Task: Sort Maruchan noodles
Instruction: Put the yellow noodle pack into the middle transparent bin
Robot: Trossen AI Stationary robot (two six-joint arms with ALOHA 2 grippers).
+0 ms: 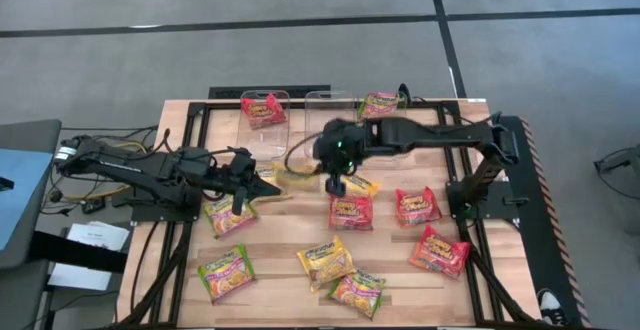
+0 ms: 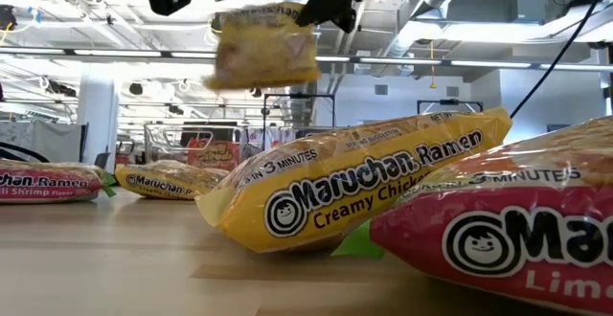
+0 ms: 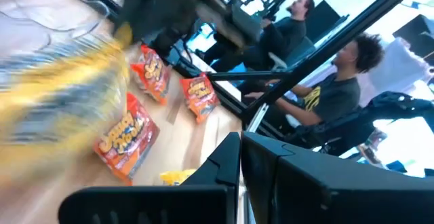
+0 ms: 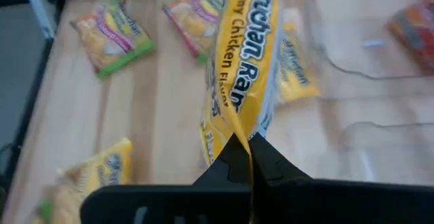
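I have the right gripper pinched tight on the edge of a yellow glossy plastic Maruchan Creamy Chicken ramen packet, which hangs from it in the air above the wooden table, near the three clear plastic bins at the far edge. One bin holds a red-orange packet. My left gripper sits closed and empty over the table's left side, by a green-and-pink packet.
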